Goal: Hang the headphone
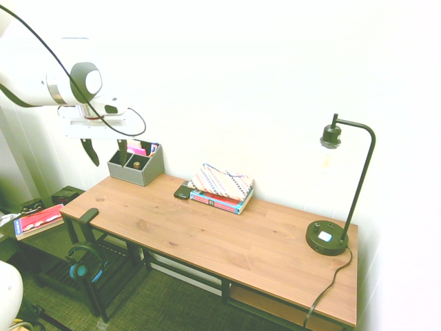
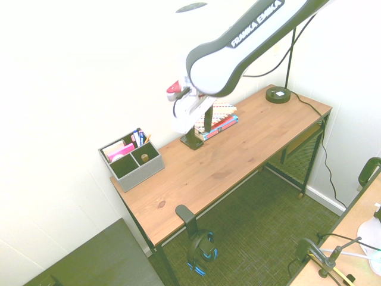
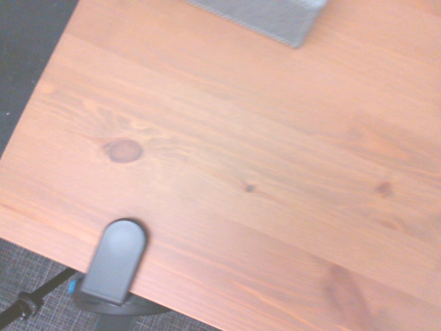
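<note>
The headphone point(image 1: 86, 263) hangs below the desk's left end from a dark clamp hook point(image 1: 88, 215); its black band and blue-trimmed cups show under the desk edge. From the other side, the headphone point(image 2: 202, 250) dangles beneath the hook point(image 2: 187, 217). In the wrist view, the hook point(image 3: 117, 261) sits at the desk edge with a sliver of the headphone point(image 3: 110, 308) under it. My gripper point(image 1: 106, 153) hovers high above the desk's left part, open and holding nothing. In the second exterior view the gripper point(image 2: 202, 125) is up over the desk's middle.
A grey organizer point(image 1: 138, 165) with pens stands at the desk's back left. Stacked books point(image 1: 220, 187) and a small dark case point(image 1: 182, 192) lie by the wall. A black lamp point(image 1: 337, 207) stands at the right end. A low shelf holds a red book point(image 1: 38, 219).
</note>
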You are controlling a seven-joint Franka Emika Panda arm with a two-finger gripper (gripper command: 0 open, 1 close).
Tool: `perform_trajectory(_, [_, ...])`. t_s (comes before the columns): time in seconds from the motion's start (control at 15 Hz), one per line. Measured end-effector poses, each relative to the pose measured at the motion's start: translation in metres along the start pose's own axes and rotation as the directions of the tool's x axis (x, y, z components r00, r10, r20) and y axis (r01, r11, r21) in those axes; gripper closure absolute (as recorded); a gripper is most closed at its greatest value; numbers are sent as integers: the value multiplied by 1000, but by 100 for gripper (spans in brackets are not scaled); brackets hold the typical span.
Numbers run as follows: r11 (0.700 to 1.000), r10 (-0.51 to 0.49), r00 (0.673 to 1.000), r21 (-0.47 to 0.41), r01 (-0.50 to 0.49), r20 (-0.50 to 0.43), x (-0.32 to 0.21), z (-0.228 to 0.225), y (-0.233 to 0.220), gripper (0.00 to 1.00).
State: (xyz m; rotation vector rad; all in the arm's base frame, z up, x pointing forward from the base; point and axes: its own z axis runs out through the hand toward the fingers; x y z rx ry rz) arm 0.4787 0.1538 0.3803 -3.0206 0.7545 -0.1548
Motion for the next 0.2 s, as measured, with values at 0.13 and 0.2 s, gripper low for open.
perform_trajectory(0.13, [999,50,999,-1,-50,4,24,-6,39,0])
perform_trajectory(0.2, [997,76,997,-2,-76,6,33,-7,57,0])
